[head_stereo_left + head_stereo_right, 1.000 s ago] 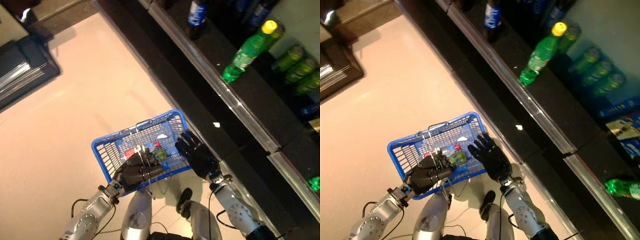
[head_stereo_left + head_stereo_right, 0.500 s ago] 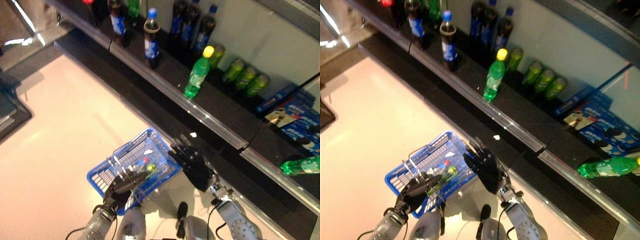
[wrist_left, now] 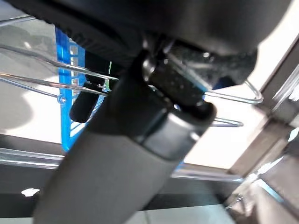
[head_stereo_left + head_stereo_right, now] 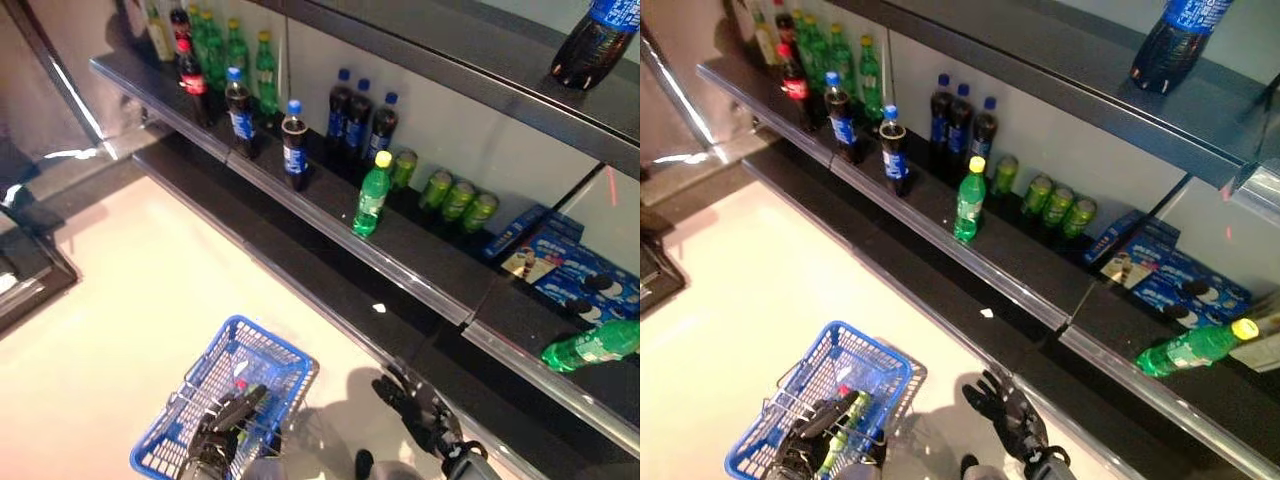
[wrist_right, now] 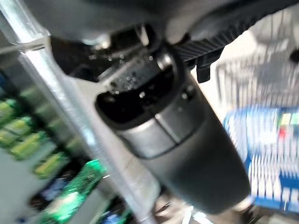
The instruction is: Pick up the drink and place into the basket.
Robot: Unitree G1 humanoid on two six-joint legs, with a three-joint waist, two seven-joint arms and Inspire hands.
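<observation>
— Holding the blue basket [image 4: 296,360] low in the left hand [image 4: 222,432], dark fingers curled round the wire handles [image 3: 226,95]. Already carrying a small red-capped drink and a green one, lying inside just ahead of those fingers.

— Done, then, or going for another?

— Hard to tell. Right hand [image 4: 418,408] empty, fingers spread apart, hanging beside the basket and below the shelf [image 4: 330,218]. Looks like a reach about to start.

— Best target?

— Probably the green bottle [image 4: 372,196] with the yellow cap, standing alone, up and ahead of the right hand, well apart from it. Worth coming at it from the open side, wrapping thumb and fingers round the middle of the body, not the cap. Tall and narrow, so likely to tip under a glancing touch.

— In the way?

— A dark lower ledge [image 4: 300,285] between right hand and shelf: lift clear over it first. Green cans [image 4: 458,198] behind the bottle, towards the right hand's side; dark cola bottles [image 4: 293,146] off towards the left hand's side. Near enough to knock with a wide sweep.

— And further out?

— Another green bottle [image 4: 595,346] lying on its side, up and beyond the right hand's outer side, by some blue packs [image 4: 575,276]. Apt to roll, so a poorer choice. Meanwhile, hold the basket level and within the right hand's reach.
</observation>
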